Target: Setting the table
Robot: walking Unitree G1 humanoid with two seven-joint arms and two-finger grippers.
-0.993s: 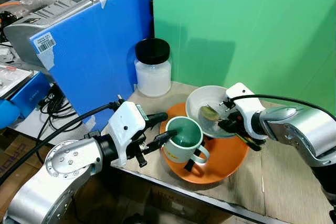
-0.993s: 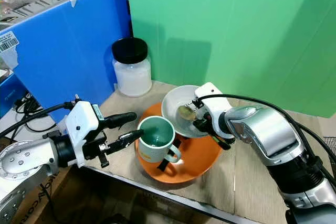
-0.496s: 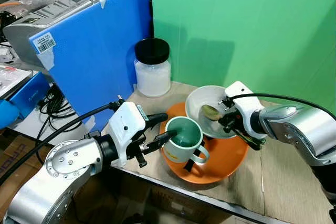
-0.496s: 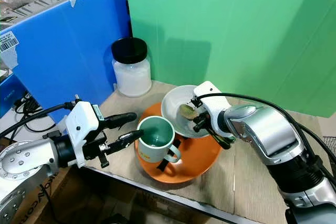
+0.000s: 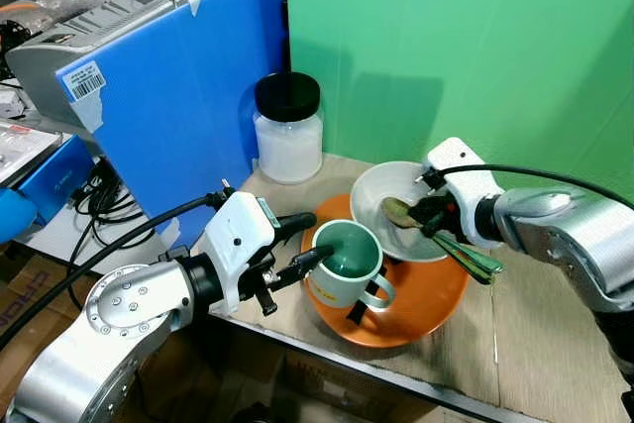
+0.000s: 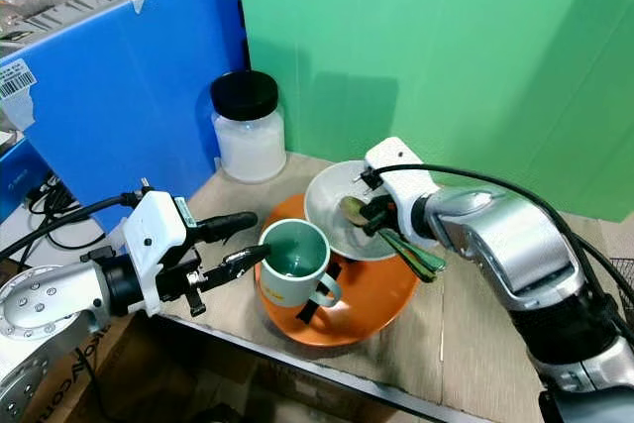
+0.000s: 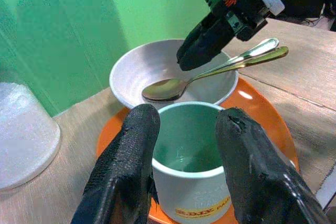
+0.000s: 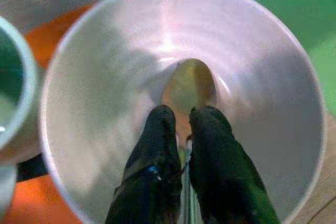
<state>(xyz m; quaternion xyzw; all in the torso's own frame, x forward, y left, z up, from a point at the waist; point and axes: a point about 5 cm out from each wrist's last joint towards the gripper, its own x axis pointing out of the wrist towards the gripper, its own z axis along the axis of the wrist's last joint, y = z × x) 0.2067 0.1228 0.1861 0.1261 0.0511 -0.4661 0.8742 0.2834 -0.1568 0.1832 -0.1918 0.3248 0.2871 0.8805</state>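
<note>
An orange plate (image 5: 426,312) lies on the wooden table and carries a green mug (image 5: 343,263) and a white bowl (image 5: 374,191). My left gripper (image 5: 315,237) is open at the mug's left side, its fingers (image 7: 137,145) standing on either side of the rim without touching it. Over the white bowl (image 8: 105,77), my right gripper (image 5: 437,213) is just above a spoon (image 5: 397,209). The spoon's scoop (image 8: 190,83) rests in the bowl. Two thin handles, one silver and one gold (image 7: 247,56), stick out past the fingers.
A white jar with a black lid (image 5: 288,131) stands at the table's back left. A blue board (image 5: 188,96) and a green backdrop (image 5: 475,47) wall in the back. The table's front edge (image 5: 327,356) runs close below the plate. Bare wood (image 5: 545,334) lies right of the plate.
My right gripper has shifted slightly up and right and turned, so the spoon's handles are now less hidden by it. The left gripper and mug have not moved.
</note>
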